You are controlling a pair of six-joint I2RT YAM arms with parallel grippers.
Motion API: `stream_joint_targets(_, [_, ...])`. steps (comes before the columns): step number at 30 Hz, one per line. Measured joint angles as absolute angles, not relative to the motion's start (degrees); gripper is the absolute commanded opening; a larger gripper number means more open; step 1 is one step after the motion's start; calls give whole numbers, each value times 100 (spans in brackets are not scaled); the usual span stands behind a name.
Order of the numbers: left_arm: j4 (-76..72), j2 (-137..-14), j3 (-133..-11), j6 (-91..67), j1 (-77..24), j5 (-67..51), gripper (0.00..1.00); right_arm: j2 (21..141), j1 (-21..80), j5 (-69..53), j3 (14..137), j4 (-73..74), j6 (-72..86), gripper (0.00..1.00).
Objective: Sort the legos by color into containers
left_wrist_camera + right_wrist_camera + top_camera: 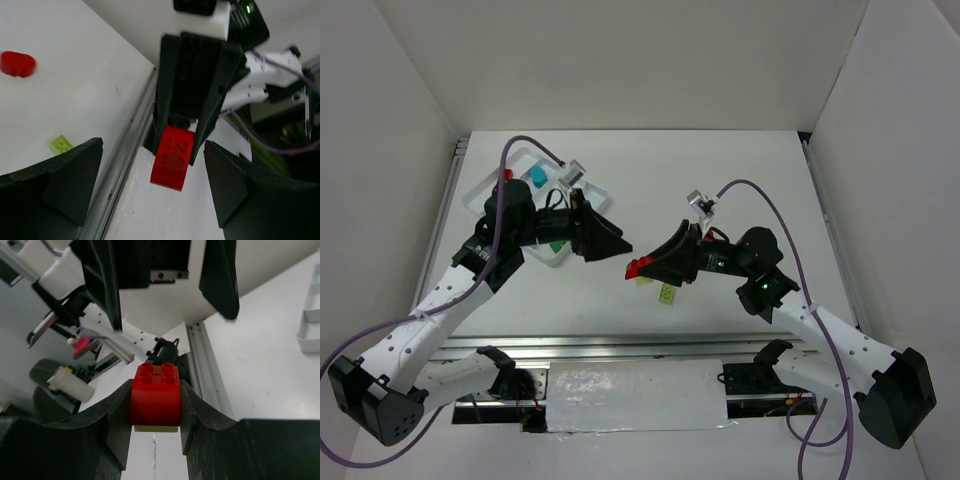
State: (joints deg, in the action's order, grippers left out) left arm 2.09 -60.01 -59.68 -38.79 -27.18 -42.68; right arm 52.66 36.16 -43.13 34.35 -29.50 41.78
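Nearest me, a lime brick (667,293) lies on the table (750,170), just beside the R gripper (645,266). R gripper is clamped on a red brick (155,395) at mid-table, studs facing the L gripper (153,145). A pale yellow piece (155,428) shows right under the brick; can't tell if it's attached. L gripper's jaws are spread wide, close to the brick but apart from it. Far left, the white tray (480,195) holds a teal brick (538,178) and a green brick (557,245); compartments unclear.

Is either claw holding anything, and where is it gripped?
The right gripper pinches a red lego by two opposite sides; the left gripper holds nothing.
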Motion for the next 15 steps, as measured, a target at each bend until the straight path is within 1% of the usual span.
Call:
stream_joint_targets(3, [174, -5920, -5800, -3717, -3127, -4659, 92, 5269, 3616, -4775, 3435, -3332, 4368, 0])
stream_joint_targets(6, [34, -5749, -5621, -3656, -3249, -4958, 87, 5225, 3616, -5011, 3439, -3389, 4407, 0])
stream_joint_targets(8, [-150, -5673, -5529, -3669, -3308, -5096, 84, 5166, 3616, -5061, 3439, -3374, 4405, 0])
stream_joint_targets(13, [-412, -5660, -5465, -3750, -3597, -5201, 80, 5054, 3612, -5059, 3476, -3291, 4379, 0])
stream_joint_targets(15, [-456, -5686, -5465, -3758, -3728, -5199, 74, 5054, 3612, -5043, 3496, -3282, 4381, 0])
